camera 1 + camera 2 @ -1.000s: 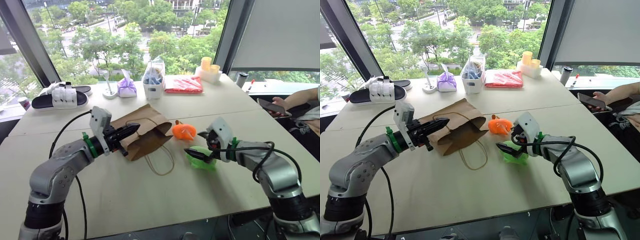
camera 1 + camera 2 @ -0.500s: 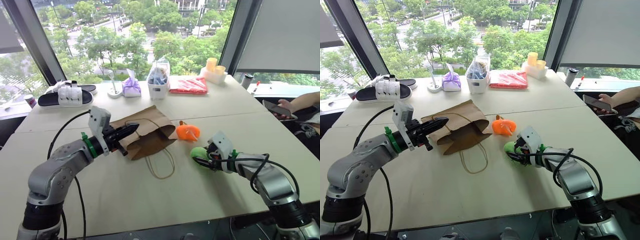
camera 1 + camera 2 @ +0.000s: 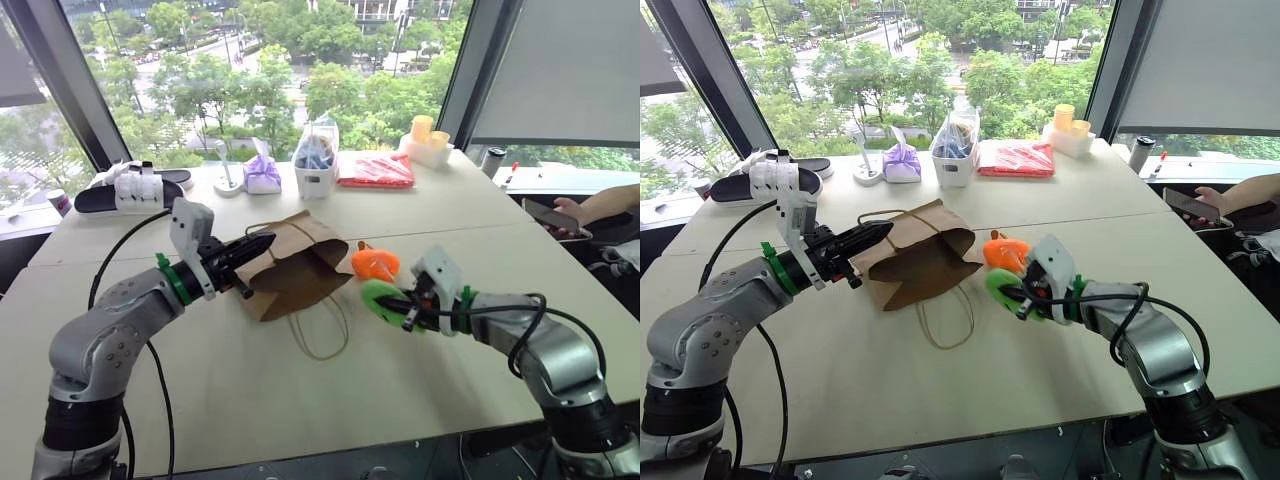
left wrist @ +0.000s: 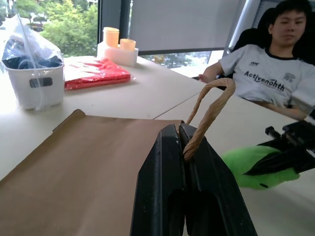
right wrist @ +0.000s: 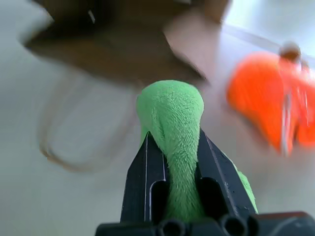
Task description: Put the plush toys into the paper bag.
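Observation:
The brown paper bag (image 3: 297, 268) lies on the table with its mouth facing right. My left gripper (image 3: 262, 243) is shut on the bag's upper twisted handle (image 4: 209, 115), which stands up pinched between its fingers (image 4: 170, 147). My right gripper (image 3: 400, 303) is shut on the lime green plush toy (image 3: 378, 296), held just above the table right of the bag's mouth; the toy (image 5: 172, 113) bulges out between its fingers. The orange plush toy (image 3: 373, 263) sits on the table right behind the green one, close to the bag's mouth.
The bag's lower handle loop (image 3: 320, 335) lies loose on the table. Along the far edge stand a white container of blue items (image 3: 308, 170), a purple pouch (image 3: 262, 175), a red packet (image 3: 375, 170), slippers (image 3: 130, 190) and yellow cups (image 3: 428, 140). A person (image 4: 275, 73) sits at the right.
My right gripper closed on the green plush toy, lifted it off the table and carried it left toward the bag's mouth. My left gripper stayed shut on the handle.

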Available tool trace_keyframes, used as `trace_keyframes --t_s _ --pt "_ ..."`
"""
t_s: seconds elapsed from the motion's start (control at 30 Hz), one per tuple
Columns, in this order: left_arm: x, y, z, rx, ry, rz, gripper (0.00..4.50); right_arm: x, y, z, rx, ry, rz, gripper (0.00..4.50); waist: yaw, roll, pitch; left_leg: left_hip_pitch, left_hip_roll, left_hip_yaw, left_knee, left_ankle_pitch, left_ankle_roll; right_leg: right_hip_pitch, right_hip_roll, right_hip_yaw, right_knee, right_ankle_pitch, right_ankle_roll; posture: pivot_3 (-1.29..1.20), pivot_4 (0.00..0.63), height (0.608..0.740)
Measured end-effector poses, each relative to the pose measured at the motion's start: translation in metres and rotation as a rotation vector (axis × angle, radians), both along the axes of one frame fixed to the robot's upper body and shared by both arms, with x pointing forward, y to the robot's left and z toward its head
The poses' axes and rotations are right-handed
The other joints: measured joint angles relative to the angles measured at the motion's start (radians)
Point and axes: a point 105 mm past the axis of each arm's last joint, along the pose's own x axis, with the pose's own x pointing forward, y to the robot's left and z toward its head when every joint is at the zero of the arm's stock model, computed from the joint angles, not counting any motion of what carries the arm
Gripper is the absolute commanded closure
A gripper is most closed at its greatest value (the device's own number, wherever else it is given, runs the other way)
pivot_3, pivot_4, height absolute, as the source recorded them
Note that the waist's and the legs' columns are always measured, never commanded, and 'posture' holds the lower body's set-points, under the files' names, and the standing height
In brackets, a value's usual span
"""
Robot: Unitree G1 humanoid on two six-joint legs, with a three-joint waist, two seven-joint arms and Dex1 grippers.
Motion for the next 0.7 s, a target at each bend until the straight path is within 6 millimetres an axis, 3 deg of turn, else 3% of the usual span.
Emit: trace_keyframes --t_s 0.2,0.37,0.57,0.7 --pt "0.001 -0.003 0.003 -0.001 0.003 -0.013 4.50 0.004 0.067 -0.011 0.069 0.024 0.128 4.49 -0.001 0.000 0.000 0.000 0.000 0.000 0.000 0.000 0.000 0.000 0.000 0.000 0.000 0.000 0.000 0.00 0.150 0.740" --pt "0.001 -0.005 0.004 -0.014 0.007 -0.012 4.50 0.030 0.109 -0.013 0.101 -0.025 0.125 4.49 -0.002 0.000 0.000 0.000 0.000 0.000 0.000 0.000 -0.001 -0.001 0.000 0.000 0.000 0.000 0.000 0.00 0.150 0.740" --pt "-0.006 -0.014 0.005 -0.035 0.010 -0.043 4.50 0.049 0.148 -0.014 0.135 -0.082 0.114 4.49 -0.003 0.000 0.000 0.000 0.000 -0.001 -0.001 0.000 -0.001 -0.002 0.000 0.000 0.001 0.000 0.000 0.00 0.150 0.740" --pt "-0.005 -0.012 0.005 -0.044 0.018 -0.024 4.50 0.057 0.158 -0.014 0.157 -0.110 0.099 4.49 -0.004 0.000 0.000 0.000 0.000 -0.001 -0.002 0.000 -0.001 -0.002 0.000 0.000 0.001 0.000 0.000 0.00 0.150 0.740"
